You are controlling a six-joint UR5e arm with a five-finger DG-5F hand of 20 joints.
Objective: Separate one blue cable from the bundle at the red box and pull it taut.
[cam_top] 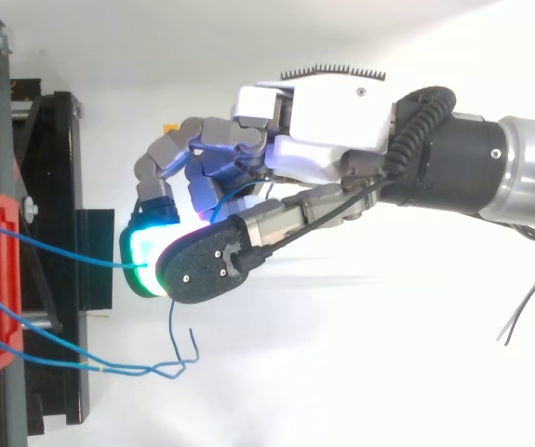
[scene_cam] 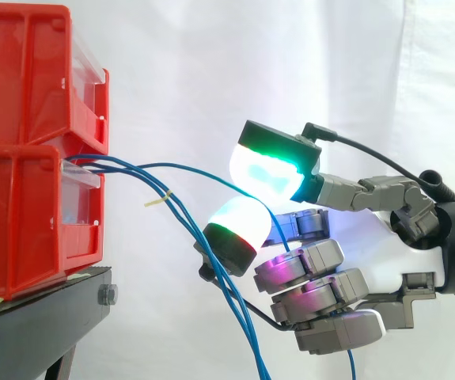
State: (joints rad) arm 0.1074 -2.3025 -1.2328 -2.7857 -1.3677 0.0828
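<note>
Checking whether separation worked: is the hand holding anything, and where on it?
Yes: the hand pinches one blue cable between its thumb and a fingertip pad, partway along the cable's span from the red bin. The other cables droop outside the pinch.

The stacked red bins [scene_cam: 21, 87] are glossy moulded plastic. The black stand [scene_cam: 45, 313] is matt metal, and the white curtain [scene_cam: 180, 63] is soft cloth. The thin blue cable [scene_cam: 172, 166] has smooth plastic sheathing. The hand [scene_cam: 306, 265] has matt grey links.

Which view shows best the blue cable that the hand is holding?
The side view: the blue cable runs from the red box up between the hand's pads, above the sagging cables. The top view shows it reaching a pad, the pinch itself hidden.
</note>
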